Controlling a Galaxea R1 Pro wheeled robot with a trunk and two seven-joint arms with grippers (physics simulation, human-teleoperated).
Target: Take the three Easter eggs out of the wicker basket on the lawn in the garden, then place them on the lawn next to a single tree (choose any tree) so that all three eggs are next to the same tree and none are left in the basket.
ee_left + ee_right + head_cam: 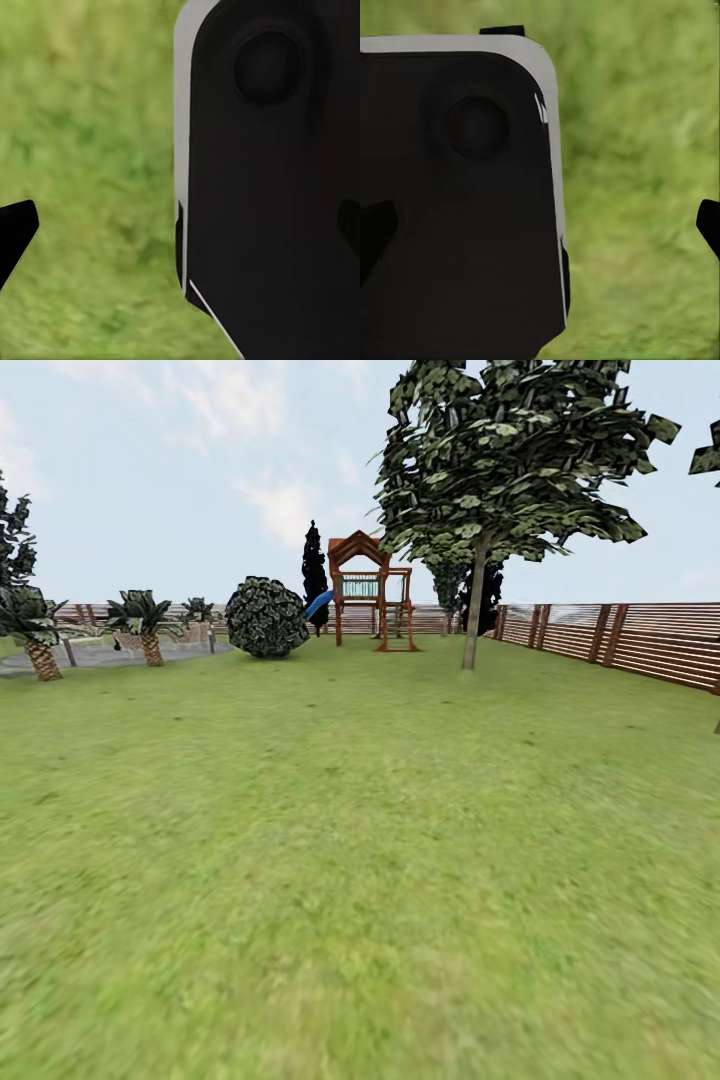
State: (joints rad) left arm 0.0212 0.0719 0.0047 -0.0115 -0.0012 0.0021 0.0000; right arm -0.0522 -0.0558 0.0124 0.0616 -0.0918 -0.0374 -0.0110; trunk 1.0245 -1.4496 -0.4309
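The lawn (360, 840) stretches ahead of me across the garden. A tree (474, 605) with a thin pale trunk and dark green leaf clumps stands far ahead on the right, close to the fence. The Easter eggs and the wicker basket are out of view. My left gripper (180, 232) hangs over grass beside a black, white-edged part of my own body; its fingertips (16, 229) stand wide apart, holding nothing. My right gripper (540, 232) is likewise open over grass, one fingertip (709, 225) showing at the frame's edge.
A wooden play tower (370, 595) with a blue slide stands at the far end, a round bush (265, 618) and a near-black tree (315, 575) to its left. Short palms (40, 645) line a grey patio (100, 655) at far left. A slatted fence (620, 640) runs along the right.
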